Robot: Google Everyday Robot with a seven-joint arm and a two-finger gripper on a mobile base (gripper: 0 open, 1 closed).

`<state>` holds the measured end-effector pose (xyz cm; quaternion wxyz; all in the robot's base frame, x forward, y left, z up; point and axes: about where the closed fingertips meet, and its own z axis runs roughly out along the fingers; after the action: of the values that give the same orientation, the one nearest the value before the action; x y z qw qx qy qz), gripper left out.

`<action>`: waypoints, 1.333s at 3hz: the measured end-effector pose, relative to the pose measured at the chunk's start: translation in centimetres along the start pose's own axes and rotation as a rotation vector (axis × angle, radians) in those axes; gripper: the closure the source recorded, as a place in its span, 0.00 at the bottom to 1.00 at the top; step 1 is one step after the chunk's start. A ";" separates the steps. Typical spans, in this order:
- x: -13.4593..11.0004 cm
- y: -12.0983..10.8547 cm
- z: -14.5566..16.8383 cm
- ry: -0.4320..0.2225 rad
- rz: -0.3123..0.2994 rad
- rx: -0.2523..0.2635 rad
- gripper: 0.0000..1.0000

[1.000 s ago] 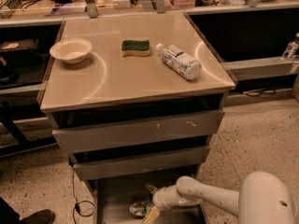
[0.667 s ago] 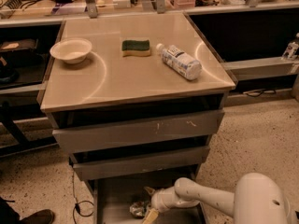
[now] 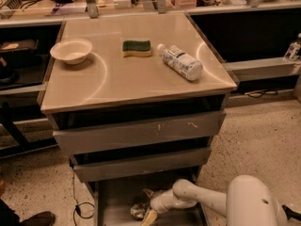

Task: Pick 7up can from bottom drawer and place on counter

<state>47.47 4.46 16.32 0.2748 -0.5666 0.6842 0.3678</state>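
The bottom drawer [image 3: 113, 197] is pulled out at the foot of the cabinet. The 7up can [image 3: 137, 212], small and silvery, lies on its floor near the front. My gripper [image 3: 147, 205] reaches into the drawer from the right on a white arm. It is open, one finger behind the can and one in front, close around the can's right side. The counter [image 3: 117, 84] is the shiny beige top of the cabinet, above the two shut drawers.
On the counter are a white bowl [image 3: 71, 50] at the left, a green and yellow sponge [image 3: 137, 48] in the middle and a clear plastic bottle [image 3: 180, 62] lying at the right. A black cable [image 3: 77, 206] runs over the floor left of the drawer.
The arm has moved slightly to the left, bringing the gripper closer around the can. The can has stayed in place.
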 end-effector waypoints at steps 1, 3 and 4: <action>1.2 -0.3 0.8 0.014 0.004 -0.017 0.00; 1.2 -0.4 0.8 0.014 0.004 -0.016 0.42; 1.2 -0.4 0.8 0.014 0.004 -0.016 0.65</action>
<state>47.52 4.39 14.81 0.2645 -0.5701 0.6842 0.3700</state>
